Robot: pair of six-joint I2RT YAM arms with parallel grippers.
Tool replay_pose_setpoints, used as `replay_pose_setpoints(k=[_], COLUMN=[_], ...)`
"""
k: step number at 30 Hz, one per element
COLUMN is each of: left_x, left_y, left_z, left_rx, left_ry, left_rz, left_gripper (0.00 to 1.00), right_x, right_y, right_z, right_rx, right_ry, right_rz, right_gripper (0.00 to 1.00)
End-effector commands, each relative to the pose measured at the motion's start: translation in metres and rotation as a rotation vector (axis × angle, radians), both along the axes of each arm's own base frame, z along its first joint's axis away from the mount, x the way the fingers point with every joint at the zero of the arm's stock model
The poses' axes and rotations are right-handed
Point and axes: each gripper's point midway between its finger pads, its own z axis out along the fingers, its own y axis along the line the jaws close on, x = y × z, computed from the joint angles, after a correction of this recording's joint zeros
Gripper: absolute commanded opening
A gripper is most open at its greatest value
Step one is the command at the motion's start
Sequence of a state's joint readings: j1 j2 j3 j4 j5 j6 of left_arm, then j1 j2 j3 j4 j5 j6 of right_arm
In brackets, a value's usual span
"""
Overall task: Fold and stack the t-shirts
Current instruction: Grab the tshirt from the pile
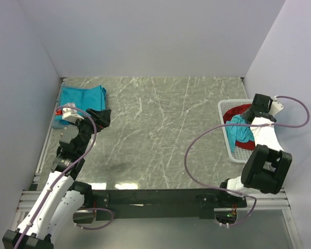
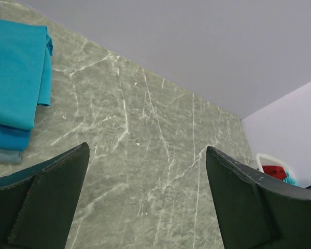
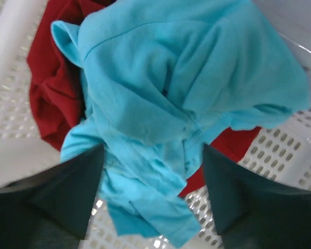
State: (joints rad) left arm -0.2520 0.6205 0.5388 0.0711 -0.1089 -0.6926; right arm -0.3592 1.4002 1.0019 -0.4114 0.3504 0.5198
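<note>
Folded turquoise t-shirts lie stacked at the table's far left, and show at the left edge of the left wrist view. My left gripper hovers just right of the stack, open, with only bare marble between its fingers. A crumpled turquoise t-shirt lies in the white basket at the right. My right gripper is over the basket, open, with its jaws above that shirt.
A red cloth lies under and beside the crumpled shirt in the perforated basket. White walls close the table at the back and both sides. Grey marble table stretches between the stack and the basket.
</note>
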Motion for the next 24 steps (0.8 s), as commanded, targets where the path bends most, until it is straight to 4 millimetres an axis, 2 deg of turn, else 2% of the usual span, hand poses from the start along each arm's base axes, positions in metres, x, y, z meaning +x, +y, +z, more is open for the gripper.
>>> replay_pose_setpoints(k=[1,3,4,7,10,13,14,16,17,20,22,24], left_x=[0.0,0.0,0.0,0.001,0.001,0.001,0.001,0.001,0.001,0.001,0.0,0.0], left_y=[-0.005,-0.005,-0.003,0.0,-0.003,-0.005,-0.004,-0.002,-0.001,-0.001,-0.001,0.0], left_z=[0.015,0.016,0.017,0.016,0.015,0.015,0.014,0.013,0.012,0.009,0.012,0.015], left_rx=[0.001,0.006,0.004,0.008,0.002,0.003,0.004,0.006,0.006,0.006,0.004,0.001], left_ry=[-0.048,-0.056,-0.061,-0.053,-0.05,-0.05,-0.045,-0.039,-0.036,-0.03,-0.036,-0.049], left_rz=[-0.03,-0.033,-0.019,-0.002,-0.018,-0.029,-0.026,-0.012,-0.009,-0.007,-0.006,-0.006], left_gripper=[0.99,1.0,0.99,0.99,0.99,0.99,0.99,0.99,0.99,0.99,0.99,1.0], right_x=[0.022,0.025,0.026,0.024,0.017,0.01,0.008,0.005,0.003,-0.002,-0.007,-0.006], right_y=[-0.015,-0.014,-0.015,-0.015,-0.015,-0.015,-0.014,-0.013,-0.011,-0.009,-0.005,0.004], right_z=[0.013,0.004,0.003,0.002,0.013,0.034,0.047,0.059,0.073,0.096,0.102,0.123], right_rx=[-0.04,-0.021,-0.018,-0.016,-0.031,-0.064,-0.081,-0.092,-0.109,-0.142,-0.13,-0.126], right_ry=[-0.048,-0.021,-0.017,-0.014,-0.029,-0.073,-0.1,-0.125,-0.156,-0.203,-0.206,-0.271], right_rz=[0.02,0.04,0.036,0.022,0.019,0.013,0.013,0.019,0.034,0.043,0.047,0.087], right_gripper=[0.75,0.64,0.5,0.2,0.1,0.0,0.0,0.0,0.0,0.0,0.0,0.0])
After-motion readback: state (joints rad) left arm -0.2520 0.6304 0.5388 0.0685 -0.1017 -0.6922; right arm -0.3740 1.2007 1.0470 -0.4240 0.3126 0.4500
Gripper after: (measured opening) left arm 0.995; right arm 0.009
